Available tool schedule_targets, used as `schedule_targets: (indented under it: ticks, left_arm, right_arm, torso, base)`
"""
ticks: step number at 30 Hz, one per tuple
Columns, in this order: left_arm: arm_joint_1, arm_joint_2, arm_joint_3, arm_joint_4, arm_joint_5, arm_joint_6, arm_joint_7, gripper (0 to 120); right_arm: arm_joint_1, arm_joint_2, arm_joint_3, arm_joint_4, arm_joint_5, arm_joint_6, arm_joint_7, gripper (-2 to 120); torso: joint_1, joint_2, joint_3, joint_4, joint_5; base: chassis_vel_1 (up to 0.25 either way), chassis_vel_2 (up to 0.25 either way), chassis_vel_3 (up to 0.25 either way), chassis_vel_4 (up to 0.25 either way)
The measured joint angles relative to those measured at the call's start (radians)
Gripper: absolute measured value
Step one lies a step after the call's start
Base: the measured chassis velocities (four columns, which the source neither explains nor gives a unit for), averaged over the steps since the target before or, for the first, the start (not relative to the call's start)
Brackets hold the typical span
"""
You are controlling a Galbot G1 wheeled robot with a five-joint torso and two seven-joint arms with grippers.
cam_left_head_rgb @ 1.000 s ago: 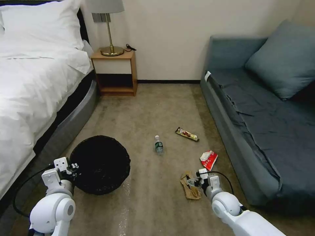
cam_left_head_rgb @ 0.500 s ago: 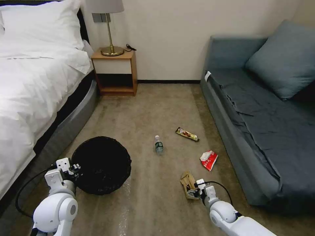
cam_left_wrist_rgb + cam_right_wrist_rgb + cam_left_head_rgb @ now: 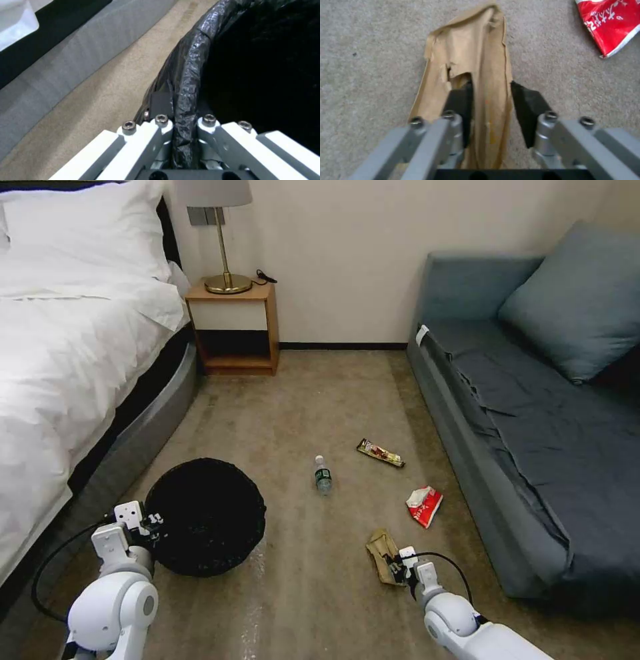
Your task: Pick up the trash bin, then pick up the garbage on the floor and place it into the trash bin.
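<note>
Trash bin (image 3: pixel 205 517) — round, lined with a black plastic bag, stood on the carpet (image 3: pixel 300 400) near the foot of the bed (image 3: pixel 60 353), on the robot's left. Left gripper (image 3: pixel 150 521) was at its left rim; in the left wrist view the fingers (image 3: pixel 162 123) were clamped on the bag-wrapped rim (image 3: pixel 188 75), one outside the wall and one inside. Judged purpose: the bin was kept in hand so it could be brought to each piece of litter.

Tan paper wad (image 3: pixel 385 553) — flattened and torn, lay on the carpet in front of the robot's right side. Right gripper (image 3: pixel 399 565) was down at its near end. In the right wrist view the black pads (image 3: pixel 525 105) straddled a raised fold of the paper (image 3: pixel 476 62), partly open, with a narrow gap visible on one side; not yet pinched, nothing lifted. The low, lengthwise approach looked chosen to catch the fold rather than the flat sheet.

Red-and-white packet (image 3: pixel 424 505) — on the carpet just beyond the wad, close to the grey sofa (image 3: pixel 533 433). Untouched.

Small clear bottle with green label (image 3: pixel 323 475) — lying mid-floor. Untouched.

Long dark snack wrapper (image 3: pixel 380 453) — beyond the bottle, toward the sofa. Untouched.
</note>
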Motion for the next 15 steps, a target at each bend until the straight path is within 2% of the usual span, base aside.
schedule_targets:
  ticks: [4, 8, 15]
  left_arm:
    - [-0.002, 0.0, 0.006, 0.004, 0.003, 0.0, 0.0, 3]
    - [-0.003, 0.0, 0.008, 0.006, 0.003, 0.0, 0.0, 3]
    - [-0.002, 0.003, 0.008, 0.007, 0.004, 0.0, 0.002, 3]
  right_arm:
    - [-0.004, 0.001, 0.003, 0.002, -0.001, 0.009, -0.001, 10]
    - [-0.011, 0.0, 0.007, 0.008, 0.0, 0.016, -0.001, 1]
    - [-0.024, -0.022, 0.016, 0.077, 0.01, 0.033, 0.002, 0]
  torso:
    - [0.0, 0.0, 0.0, 0.0, 0.0]
    - [0.0, 0.0, 0.0, 0.0, 0.0]
    - [0.0, 0.0, 0.0, -0.0001, 0.0002]
  base:
    - [0.0, 0.0, 0.0, 0.0]
    - [0.0, 0.0, 0.0, 0.0]
    - [0.0, 0.0, 0.0, 0.0]
